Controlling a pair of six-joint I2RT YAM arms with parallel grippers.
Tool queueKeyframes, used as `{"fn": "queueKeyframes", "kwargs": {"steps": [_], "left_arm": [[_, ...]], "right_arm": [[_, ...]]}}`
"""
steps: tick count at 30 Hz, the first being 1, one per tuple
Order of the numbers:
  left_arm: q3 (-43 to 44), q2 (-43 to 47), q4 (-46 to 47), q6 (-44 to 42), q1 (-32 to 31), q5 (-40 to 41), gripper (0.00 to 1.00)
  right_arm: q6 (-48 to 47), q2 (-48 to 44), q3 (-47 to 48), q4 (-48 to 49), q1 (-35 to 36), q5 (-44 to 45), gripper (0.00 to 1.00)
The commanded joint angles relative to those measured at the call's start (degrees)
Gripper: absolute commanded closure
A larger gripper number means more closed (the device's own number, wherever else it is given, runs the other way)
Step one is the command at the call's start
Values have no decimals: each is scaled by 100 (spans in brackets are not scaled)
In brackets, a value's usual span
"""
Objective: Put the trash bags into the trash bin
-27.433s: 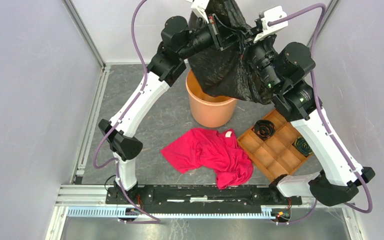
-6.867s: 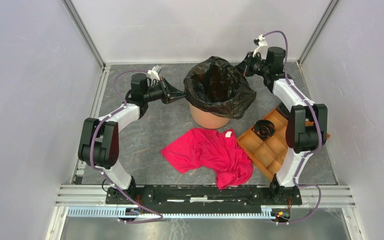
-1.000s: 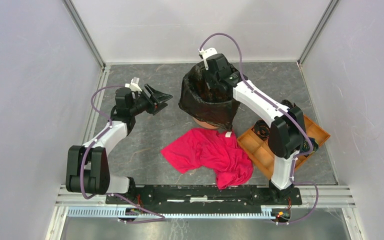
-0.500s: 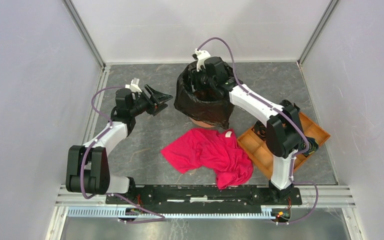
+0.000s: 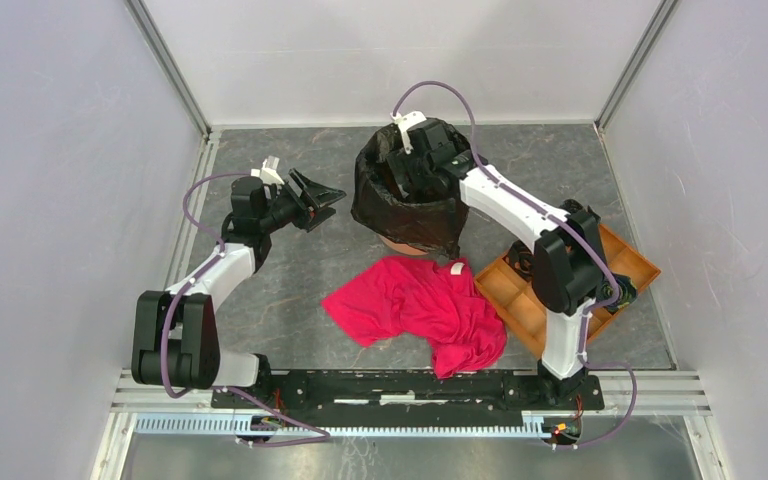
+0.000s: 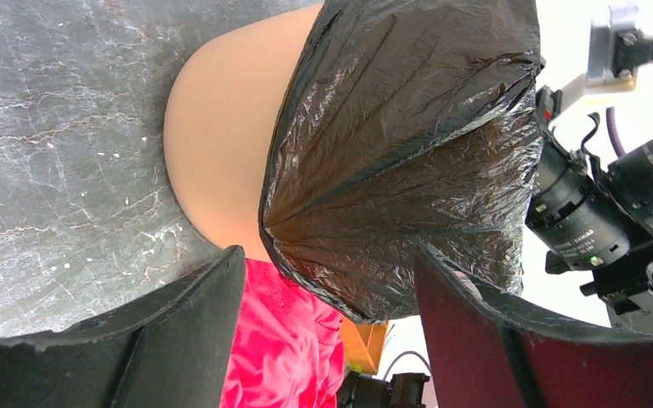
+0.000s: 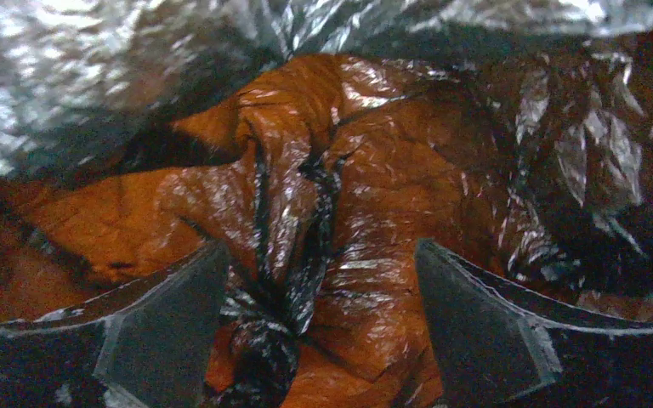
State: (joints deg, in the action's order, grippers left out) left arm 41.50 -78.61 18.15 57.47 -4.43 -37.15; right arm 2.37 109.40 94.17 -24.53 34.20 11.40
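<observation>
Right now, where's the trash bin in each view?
Top external: trash bin at far centre, only an orange sliver showing below the draped bag.
Left wrist: upper centre-left, bare orange wall beside the bag.
Right wrist: not seen directly; orange shows through the film lining it.
Shared landmark: the black trash bag.
</observation>
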Motion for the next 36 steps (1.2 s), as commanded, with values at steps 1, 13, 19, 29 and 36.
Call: {"fn": "queueKeyframes", "kwargs": {"steps": [1, 13, 19, 29, 36], "left_arm": [[187, 77, 85, -171, 20, -72, 21], [166, 31, 83, -157, 7, -72, 20], [155, -8, 90, -145, -6, -67, 20], [133, -134, 170, -104, -6, -111, 19], [147, -269, 163, -118, -11, -146, 20]], "right_arm": [[-193, 387, 555, -325, -1, 541, 11], [-106, 693, 547, -178, -536, 1098, 3], [-305, 821, 839, -96, -1171, 1221, 3], [-928, 1629, 1908, 441, -2566, 1615, 2], [-967, 2066, 2513, 622, -3383, 1730, 2]]}}
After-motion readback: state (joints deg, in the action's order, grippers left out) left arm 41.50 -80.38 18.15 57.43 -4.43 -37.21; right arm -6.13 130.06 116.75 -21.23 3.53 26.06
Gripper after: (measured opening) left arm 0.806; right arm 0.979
